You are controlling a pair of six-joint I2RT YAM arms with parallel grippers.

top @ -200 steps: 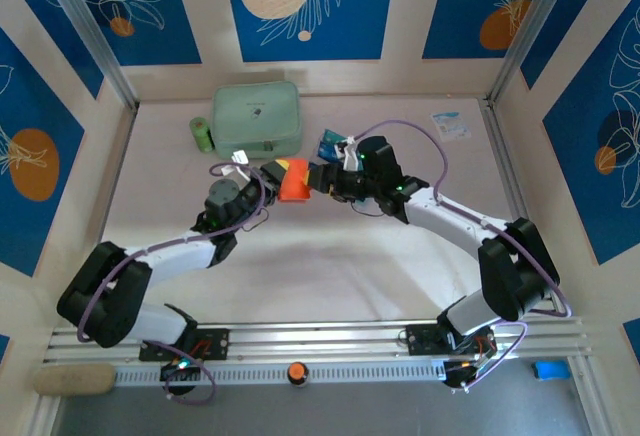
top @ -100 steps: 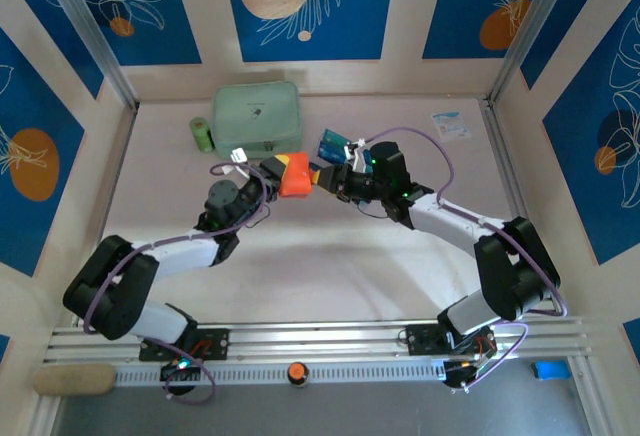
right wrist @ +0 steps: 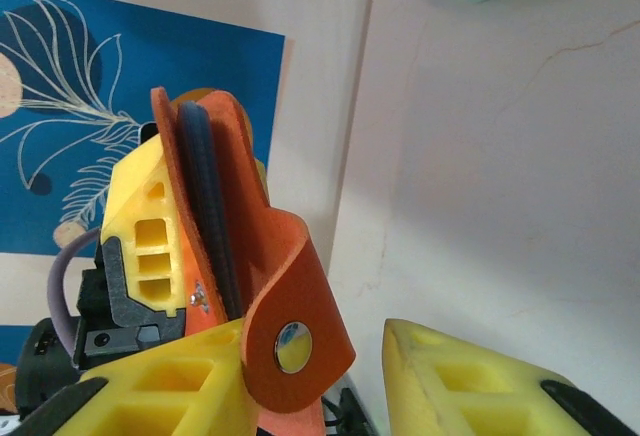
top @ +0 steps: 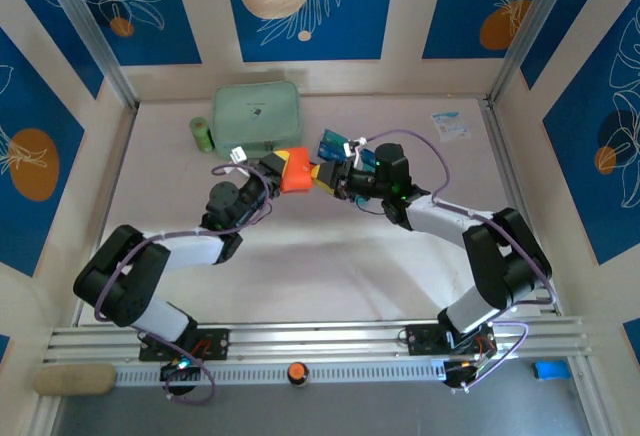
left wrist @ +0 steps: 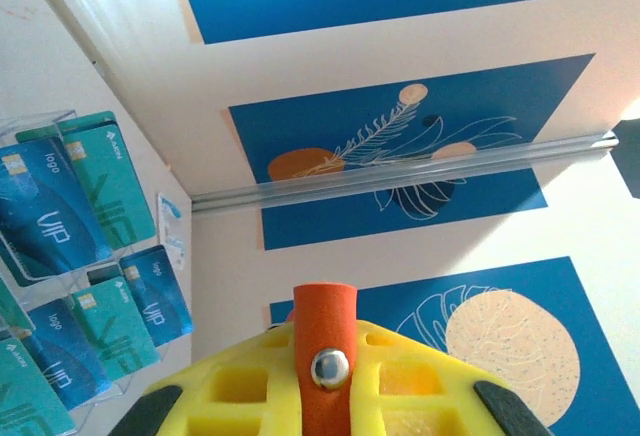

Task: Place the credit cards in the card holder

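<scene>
The card holder [top: 294,170], a small orange wallet, is held above the table with my left gripper [top: 278,172] shut on it. In the left wrist view its orange strap with the snap button [left wrist: 329,367] is pinched in my left gripper [left wrist: 326,334]. My right gripper [top: 324,177] is at the wallet's right side, and it [right wrist: 318,344] stands open. The wallet's snap flap [right wrist: 292,346] lies against one yellow finger [right wrist: 170,388], apart from the other. A dark edge [right wrist: 205,206] shows inside the wallet. Teal-blue credit cards [left wrist: 60,211] stand in the clear rack [top: 336,143].
A mint-green zip pouch [top: 257,118] lies at the back, with a small green roll [top: 201,134] to its left. A white-and-blue leaflet [top: 450,124] lies at the back right. Patterned blue walls enclose the table on three sides.
The wallet has shifted slightly toward the back in my left gripper. My right wrist has swung a little to the right, its fingers staying at the wallet's right edge.
</scene>
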